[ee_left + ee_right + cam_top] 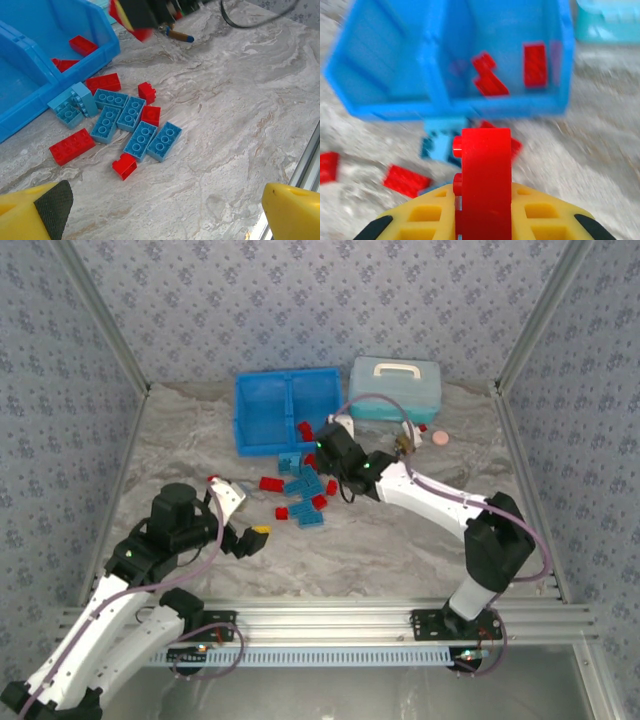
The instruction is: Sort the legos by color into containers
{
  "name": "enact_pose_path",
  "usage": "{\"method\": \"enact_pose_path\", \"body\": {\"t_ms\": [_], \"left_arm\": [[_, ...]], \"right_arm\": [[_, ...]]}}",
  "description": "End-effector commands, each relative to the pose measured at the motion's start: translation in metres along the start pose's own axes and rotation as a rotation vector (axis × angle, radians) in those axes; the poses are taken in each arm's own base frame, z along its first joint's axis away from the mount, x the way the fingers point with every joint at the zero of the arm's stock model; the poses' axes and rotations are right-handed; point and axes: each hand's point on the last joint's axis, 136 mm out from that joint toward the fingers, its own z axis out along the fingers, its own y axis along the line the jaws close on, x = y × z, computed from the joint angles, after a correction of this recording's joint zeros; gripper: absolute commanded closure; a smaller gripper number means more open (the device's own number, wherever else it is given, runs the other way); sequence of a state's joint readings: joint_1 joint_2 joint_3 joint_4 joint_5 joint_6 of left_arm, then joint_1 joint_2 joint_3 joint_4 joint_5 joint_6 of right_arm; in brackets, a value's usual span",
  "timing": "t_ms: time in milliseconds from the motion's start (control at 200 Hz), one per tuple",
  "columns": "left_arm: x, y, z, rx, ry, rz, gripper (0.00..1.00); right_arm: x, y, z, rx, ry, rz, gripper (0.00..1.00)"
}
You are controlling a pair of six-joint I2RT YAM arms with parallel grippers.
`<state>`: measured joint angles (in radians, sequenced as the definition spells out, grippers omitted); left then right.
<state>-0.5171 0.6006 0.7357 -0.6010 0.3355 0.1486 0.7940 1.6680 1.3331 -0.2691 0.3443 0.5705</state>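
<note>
Trouble would centre on the bright blue tray (285,375), upper middle of the top view. Its right compartment (555,30) already holds three red legos (535,62). The left compartment (385,55) looks meant for the light blue ones. The right gripper (312,440) is clamped on one red brick (485,175), just short of the tray's front wall in the right wrist view. The brick stands tall above the pads, so I judge it could pivot or slip. Let go too soon, it would land among the loose legos (135,130) in front of the tray. Carried too far left, it would cross the middle wall into the wrong compartment. The left gripper (160,215) is spread wide and holds nothing. It sits at the lower left of the top view, well apart from the pile.

Patterned blue-grey walls (300,300) close in three sides. The table (400,540) is grey, marbled and smooth, so a dropped brick may skid.
</note>
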Motion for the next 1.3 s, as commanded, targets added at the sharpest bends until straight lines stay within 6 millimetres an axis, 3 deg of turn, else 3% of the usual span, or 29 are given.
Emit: {"method": "enact_pose_path", "body": {"t_ms": [0,145,320,505,799,1054,1184,1294], "left_arm": [[-0.006,0.001,-0.004,-0.009,-0.04,0.003,0.01],[-0.007,-0.001,-0.004,0.002,-0.044,0.007,0.01],[-0.006,-0.001,-0.004,0.0,-0.04,0.008,0.01],[-0.005,0.0,-0.003,-0.002,-0.037,0.008,0.01],[-0.003,0.0,-0.001,-0.004,-0.024,0.007,0.01],[-0.003,0.001,-0.001,-0.005,-0.025,0.008,0.01],[-0.003,0.001,0.0,-0.003,-0.022,0.006,0.01],[-0.002,0.0,0.0,0.001,-0.018,0.004,0.01]], "right_arm": [[-0.021,0.011,0.025,-0.022,-0.016,-0.095,0.77],[-0.046,0.015,0.068,-0.016,-0.028,-0.118,0.76],[-0.064,0.001,0.124,0.028,-0.025,-0.127,0.76],[-0.061,-0.013,0.176,0.043,0.018,-0.118,0.75],[-0.055,-0.016,0.231,0.014,0.07,-0.088,0.72],[-0.057,-0.02,0.239,0.009,0.072,-0.073,0.64],[-0.073,-0.012,0.222,-0.008,0.054,-0.098,0.57],[-0.097,-0.002,0.196,-0.016,0.015,-0.129,0.58]]}}
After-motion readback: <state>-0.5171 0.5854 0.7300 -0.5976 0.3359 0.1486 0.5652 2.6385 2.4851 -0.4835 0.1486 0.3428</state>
